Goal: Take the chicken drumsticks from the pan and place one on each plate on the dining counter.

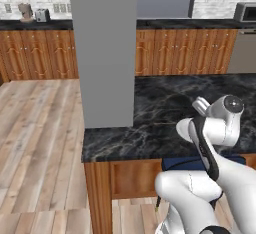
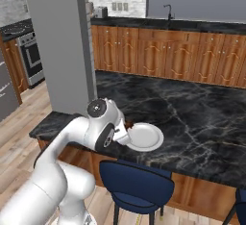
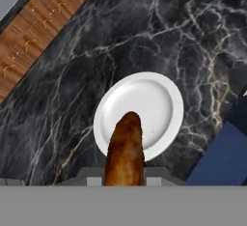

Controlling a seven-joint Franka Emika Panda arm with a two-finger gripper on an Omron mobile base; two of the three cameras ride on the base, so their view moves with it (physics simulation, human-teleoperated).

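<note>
Hand view: the fingers are hidden behind a golden-brown drumstick (image 3: 125, 150) that rises from between them, so the gripper (image 3: 125, 179) appears clamped on it. Just beyond the tips lies a white plate (image 3: 149, 102) on the dining counter (image 3: 72, 90), the meat's end overlapping its near rim.

Right base view: the plate (image 2: 144, 136) sits near the counter edge (image 2: 192, 118), above a blue stool (image 2: 137, 185).

Left base view: the counter (image 1: 150, 113) lies ahead of the arm.

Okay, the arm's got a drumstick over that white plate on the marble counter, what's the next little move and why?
Probably lower the drumstick a little and then open the gripper. In the hand view the drumstick hangs from the gripper with its tip over the near part of the plate, which looks bare, so a short descent should set it on the plate.
</note>
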